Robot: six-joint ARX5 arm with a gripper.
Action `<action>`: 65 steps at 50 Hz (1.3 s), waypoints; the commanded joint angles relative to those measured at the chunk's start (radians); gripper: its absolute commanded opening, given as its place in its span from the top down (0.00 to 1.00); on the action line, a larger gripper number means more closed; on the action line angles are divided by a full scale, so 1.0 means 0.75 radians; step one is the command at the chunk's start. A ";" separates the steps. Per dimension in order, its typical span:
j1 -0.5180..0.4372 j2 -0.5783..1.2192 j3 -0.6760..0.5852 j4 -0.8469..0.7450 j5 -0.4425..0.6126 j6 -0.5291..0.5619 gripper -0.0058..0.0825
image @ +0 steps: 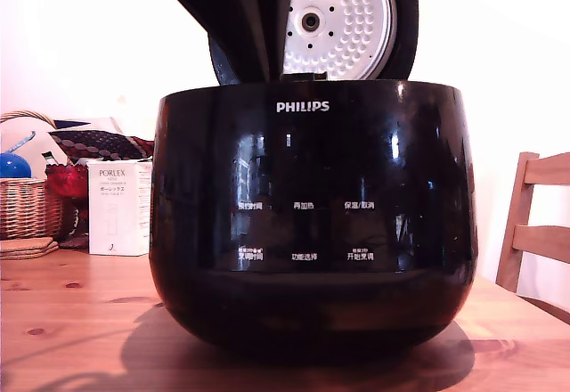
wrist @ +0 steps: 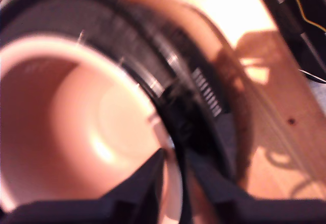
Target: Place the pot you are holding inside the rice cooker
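While the pot (wrist: 86,127) hung at the mouth of the rice cooker (image: 312,232), only a pinch on its thin rim held it.
We saw the gripper (wrist: 175,158) clamped on that rim, one finger inside the pale bowl and one outside. The pot sat within the cooker's dark ring, though the blur hid how deep. We judged that the outer finger could jam between pot wall and well. A tilted, off-centre pot could also catch its rim and slip the pinch. The raised lid (image: 338,18) stood behind.
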 commanded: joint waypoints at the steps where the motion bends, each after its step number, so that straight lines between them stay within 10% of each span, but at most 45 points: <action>1: -0.009 0.001 0.011 -0.019 0.006 0.012 0.73; 40: 0.092 -0.044 0.214 -0.175 -0.108 -0.403 0.80; 46: 0.153 -0.060 0.217 -0.208 -0.107 -0.565 0.96; 65: 0.511 -0.134 0.217 -0.093 -0.081 -0.931 0.96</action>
